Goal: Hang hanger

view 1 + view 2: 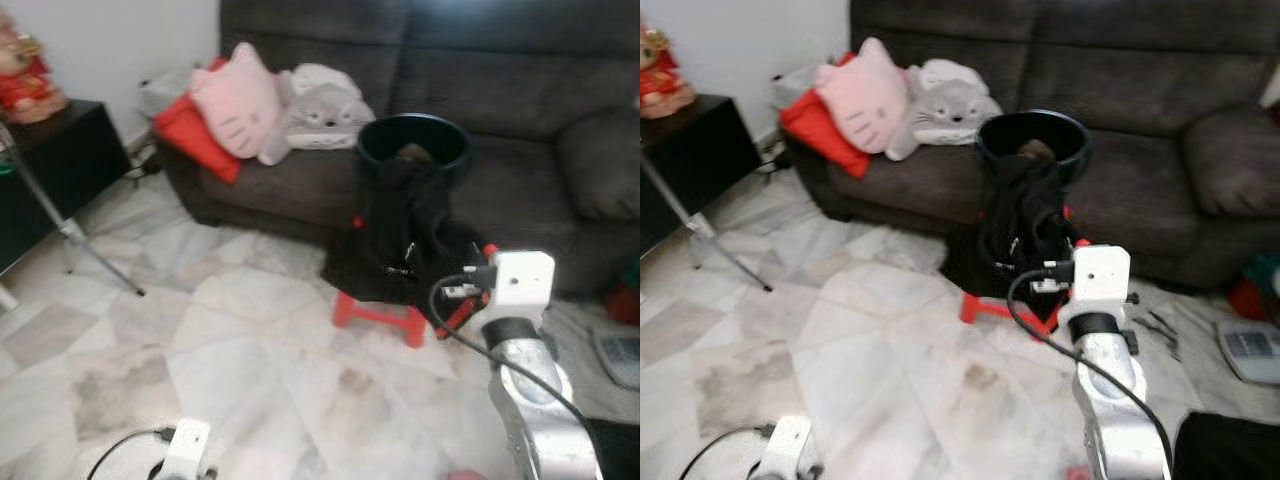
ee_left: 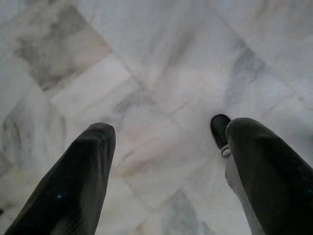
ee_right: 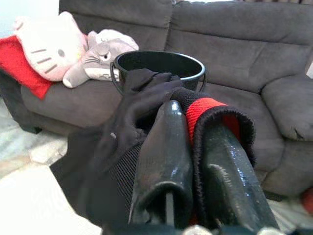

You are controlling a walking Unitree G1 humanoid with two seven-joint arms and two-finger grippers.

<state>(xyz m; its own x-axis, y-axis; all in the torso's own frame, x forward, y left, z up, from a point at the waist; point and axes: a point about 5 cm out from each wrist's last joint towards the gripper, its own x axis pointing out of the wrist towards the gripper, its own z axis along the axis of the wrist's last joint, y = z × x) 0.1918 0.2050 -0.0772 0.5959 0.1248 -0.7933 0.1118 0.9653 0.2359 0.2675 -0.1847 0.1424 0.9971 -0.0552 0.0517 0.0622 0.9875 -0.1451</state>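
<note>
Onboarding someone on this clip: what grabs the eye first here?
The right gripper stands out, shut on a black garment with a red-lined edge, pulled from the black bucket standing on a red stool before the grey sofa. Next come the pink cat cushion and grey plush on the sofa's left end. The left gripper hangs open over the marble floor.

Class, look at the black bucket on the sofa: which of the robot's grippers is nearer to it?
Right. The right gripper, shut on black clothing, is just in front of the black bucket. The left gripper hangs open over bare floor, well back from it.
</note>
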